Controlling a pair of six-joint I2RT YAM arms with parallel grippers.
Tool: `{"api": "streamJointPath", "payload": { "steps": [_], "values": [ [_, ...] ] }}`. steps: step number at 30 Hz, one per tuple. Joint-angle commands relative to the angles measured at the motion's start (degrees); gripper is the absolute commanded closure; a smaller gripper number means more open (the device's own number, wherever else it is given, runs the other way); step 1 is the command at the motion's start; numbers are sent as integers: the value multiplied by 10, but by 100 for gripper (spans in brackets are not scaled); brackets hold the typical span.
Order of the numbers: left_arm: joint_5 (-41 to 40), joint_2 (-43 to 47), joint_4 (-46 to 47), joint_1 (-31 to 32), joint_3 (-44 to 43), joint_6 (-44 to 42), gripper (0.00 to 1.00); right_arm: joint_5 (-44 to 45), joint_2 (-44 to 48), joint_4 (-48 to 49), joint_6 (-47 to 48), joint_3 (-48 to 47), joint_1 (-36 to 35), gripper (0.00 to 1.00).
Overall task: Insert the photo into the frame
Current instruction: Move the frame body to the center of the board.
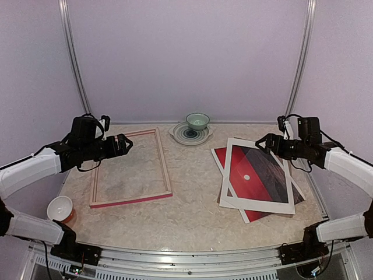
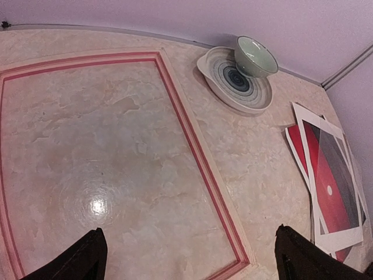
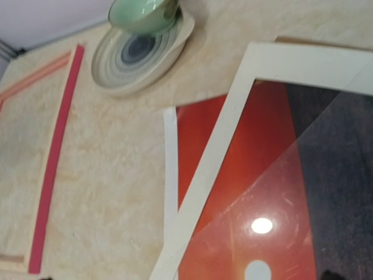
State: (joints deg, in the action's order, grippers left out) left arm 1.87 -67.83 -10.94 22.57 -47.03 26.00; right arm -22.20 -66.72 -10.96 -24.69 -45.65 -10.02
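A paper cup [image 1: 60,208] stands behind the left gripper [image 1: 125,144], near its arm's base. That gripper hangs spread wide with nothing between its fingers [image 2: 87,259], directly over the frame [image 1: 165,166]. The frame lies flat with bare table inside its rails. Ahead and to its right, a bowl [image 1: 197,121] sits on a ringed plate [image 1: 189,139]. The right gripper [image 1: 264,142], also fully apart and empty, hovers above the photo [image 1: 240,169]. The photo lies just below it under a white mat [image 1: 256,206].
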Motion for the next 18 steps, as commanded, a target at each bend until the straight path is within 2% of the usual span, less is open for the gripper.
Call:
{"api": "streamJointPath", "payload": {
  "steps": [1,18],
  "values": [
    [-17,-30,24,39,3,24,1,28,-15,-22,20,-23,-27,1],
    [-14,-157,72,133,-19,47,1,58,-55,-34,32,-22,-47,1]
  ]
}}
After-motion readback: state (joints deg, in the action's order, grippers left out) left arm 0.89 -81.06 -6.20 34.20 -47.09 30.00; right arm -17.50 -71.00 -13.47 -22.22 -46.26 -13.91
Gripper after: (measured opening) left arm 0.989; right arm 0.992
